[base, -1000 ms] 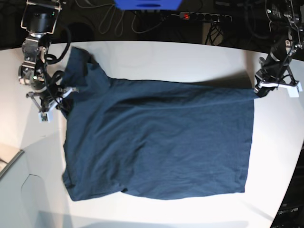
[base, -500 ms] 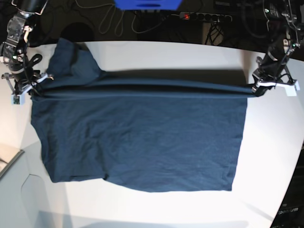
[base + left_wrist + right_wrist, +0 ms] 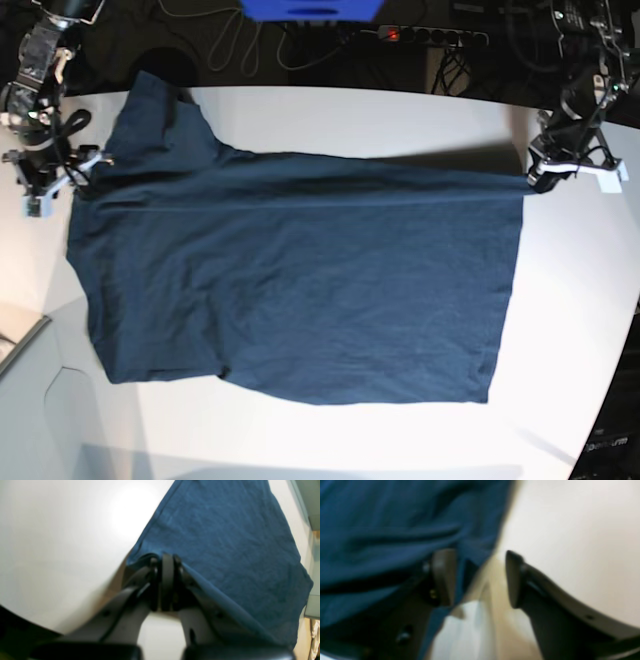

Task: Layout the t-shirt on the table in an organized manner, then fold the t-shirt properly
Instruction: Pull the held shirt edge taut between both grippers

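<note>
Base view, left to right. At the upper left of the frame, the right gripper (image 3: 62, 170) stands at the edge of the t-shirt (image 3: 300, 270); in the right wrist view its fingers (image 3: 443, 576) are spread apart, one finger against the blue cloth, the other over bare white surface, with nothing clamped between them. The dark navy t-shirt lies spread flat across the centre of the white tabletop (image 3: 380, 120), one sleeve pointing to the upper left, its straight hem running down the right side of the frame. At the upper right, the left gripper (image 3: 540, 178) sits at the t-shirt's far right corner; the left wrist view shows its jaws pressed together on that corner of cloth.
</note>
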`<move>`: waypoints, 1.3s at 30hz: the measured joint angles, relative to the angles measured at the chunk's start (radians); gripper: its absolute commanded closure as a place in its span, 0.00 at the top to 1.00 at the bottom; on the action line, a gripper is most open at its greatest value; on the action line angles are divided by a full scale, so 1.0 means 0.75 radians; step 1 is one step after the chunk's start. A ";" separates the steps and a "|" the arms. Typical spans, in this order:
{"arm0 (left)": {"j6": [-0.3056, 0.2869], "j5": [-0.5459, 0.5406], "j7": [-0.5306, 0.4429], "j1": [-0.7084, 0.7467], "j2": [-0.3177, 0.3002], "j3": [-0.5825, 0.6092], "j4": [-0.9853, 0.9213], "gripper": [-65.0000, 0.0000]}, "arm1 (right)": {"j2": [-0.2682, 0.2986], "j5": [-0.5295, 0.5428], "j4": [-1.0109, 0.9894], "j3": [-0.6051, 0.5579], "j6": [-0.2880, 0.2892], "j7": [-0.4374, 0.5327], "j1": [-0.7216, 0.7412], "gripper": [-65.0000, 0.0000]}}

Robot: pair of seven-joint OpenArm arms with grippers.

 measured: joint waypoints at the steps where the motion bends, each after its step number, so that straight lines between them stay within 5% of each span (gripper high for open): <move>1: 0.002 0.001 -0.002 -0.001 0.017 -0.005 0.000 0.00 | -0.012 -0.002 0.040 0.021 -0.003 0.008 -0.012 0.57; 18: 0.002 0.002 0.003 0.030 0.046 0.001 0.000 0.00 | -0.296 0.000 0.233 -0.017 -0.003 -0.003 -0.278 0.58; 28: 0.007 0.008 0.003 0.028 0.038 0.000 -0.012 0.00 | -0.279 0.011 0.078 -0.010 -0.004 0.053 -0.266 0.57; 31: 0.007 0.008 0.003 0.029 0.039 0.000 -0.012 0.00 | -0.285 0.012 0.079 -0.020 -0.005 0.072 -0.290 0.43; 36: 0.007 0.008 0.003 0.030 0.039 0.000 -0.011 0.00 | -0.282 0.033 0.090 -0.121 -0.013 0.097 -0.334 0.00; 39: 0.007 0.007 0.003 0.030 0.041 0.000 -0.006 0.00 | -0.282 0.038 0.091 -0.125 -0.012 0.098 -0.342 0.00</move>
